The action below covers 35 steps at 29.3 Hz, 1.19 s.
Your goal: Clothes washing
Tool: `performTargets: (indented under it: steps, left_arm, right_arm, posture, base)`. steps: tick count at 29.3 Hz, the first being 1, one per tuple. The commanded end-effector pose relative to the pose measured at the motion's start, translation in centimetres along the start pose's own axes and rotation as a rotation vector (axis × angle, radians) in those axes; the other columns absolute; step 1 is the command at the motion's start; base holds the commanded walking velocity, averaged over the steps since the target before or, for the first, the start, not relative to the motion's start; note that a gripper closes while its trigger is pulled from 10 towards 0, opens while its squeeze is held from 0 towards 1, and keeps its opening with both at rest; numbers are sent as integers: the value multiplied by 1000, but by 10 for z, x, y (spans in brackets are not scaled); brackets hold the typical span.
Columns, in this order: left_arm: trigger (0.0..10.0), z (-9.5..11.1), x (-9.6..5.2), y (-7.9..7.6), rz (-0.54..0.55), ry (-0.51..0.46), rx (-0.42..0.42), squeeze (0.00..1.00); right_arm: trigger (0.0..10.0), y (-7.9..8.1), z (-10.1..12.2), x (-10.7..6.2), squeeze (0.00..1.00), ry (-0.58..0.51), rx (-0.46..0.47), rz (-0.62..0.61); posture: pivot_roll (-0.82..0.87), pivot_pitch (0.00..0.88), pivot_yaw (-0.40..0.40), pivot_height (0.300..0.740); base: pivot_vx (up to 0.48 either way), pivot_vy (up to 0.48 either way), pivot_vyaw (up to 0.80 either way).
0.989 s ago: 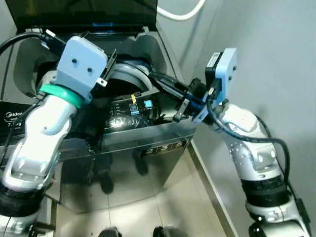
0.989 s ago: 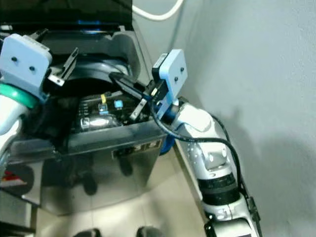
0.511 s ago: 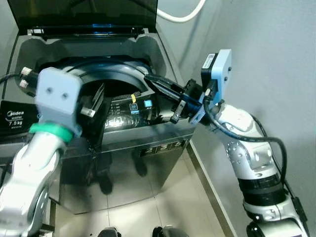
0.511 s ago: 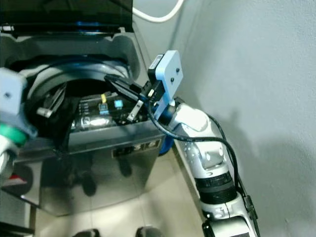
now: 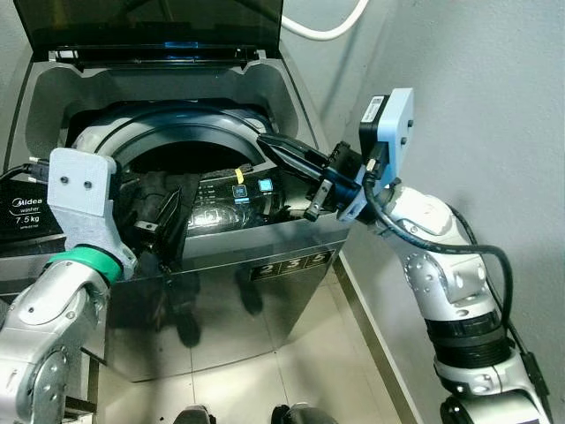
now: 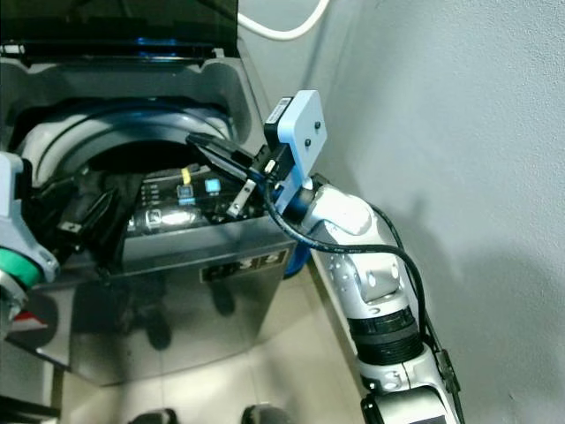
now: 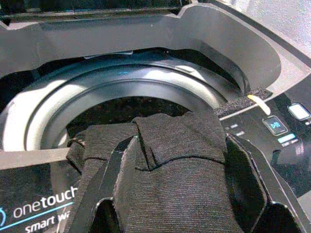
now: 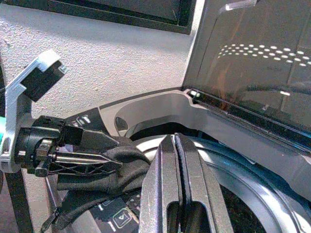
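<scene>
A top-loading washing machine point(image 5: 265, 261) stands before me with its lid point(image 5: 150, 22) raised. My left gripper point(image 5: 163, 216) is at the front left rim of the drum opening point(image 5: 190, 159), open around a black garment point(image 5: 154, 190). The garment point(image 7: 175, 160) bunches between the fingers and hangs over the rim ring point(image 7: 121, 82). My right gripper point(image 5: 265, 141) reaches in from the right above the control panel point(image 5: 238, 190). Its fingers point(image 8: 176, 138) are pressed together with nothing between them. From the right wrist, the left gripper's open fingers are at the cloth point(image 8: 121, 170).
A grey wall point(image 5: 494, 106) runs close along the machine's right side. A white hose point(image 5: 327, 26) curves behind the lid. Tiled floor point(image 5: 291, 353) lies in front of the machine, with my feet at the bottom edge.
My left arm has come down from above the drum to its front left rim, where the black garment lies. The right gripper shifted slightly a second ago and has since stayed still.
</scene>
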<state>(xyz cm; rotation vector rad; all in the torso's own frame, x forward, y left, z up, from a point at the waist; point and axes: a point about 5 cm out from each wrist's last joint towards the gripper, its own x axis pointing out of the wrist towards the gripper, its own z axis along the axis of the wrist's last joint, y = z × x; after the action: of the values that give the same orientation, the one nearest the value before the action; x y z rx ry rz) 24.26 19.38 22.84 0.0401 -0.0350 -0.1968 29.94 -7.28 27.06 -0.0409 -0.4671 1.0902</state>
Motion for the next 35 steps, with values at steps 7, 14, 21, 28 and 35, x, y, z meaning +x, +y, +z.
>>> performTargets:
  steps: [7, 14, 21, 28, 35]
  left_arm:
    - [706, -12, -5, -2, -4, 77, -25, 0]
    - [0, -15, -6, -2, -8, 113, -14, 0]
    - [0, -13, -5, 0, -4, 118, 1, 0]
    - [0, 1, 2, 1, 37, 15, 183, 0]
    - [10000, 48, 54, -15, 66, -296, 392, 0]
  right_arm:
    - [10000, -1, 0, -1, 0, 3, 1, 5]
    - [10000, -1, 1, -1, 0, 1, 1, 2]
    - [10000, -1, 1, -1, 0, 1, 1, -4]
    - [10000, -2, 0, -1, 0, -1, 2, -9]
    - [10000, -4, 3, -1, 0, -10, -11, -34]
  posture:
    - [118, 65, -58, 740]
    - [116, 69, -55, 740]
    - [115, 71, -53, 740]
    - [115, 74, -53, 740]
    - [82, 68, -31, 740]
  base:
    - [0, 0, 0]
    - [0, 0, 0]
    - [0, 0, 0]
    - [0, 0, 0]
    - [0, 0, 0]
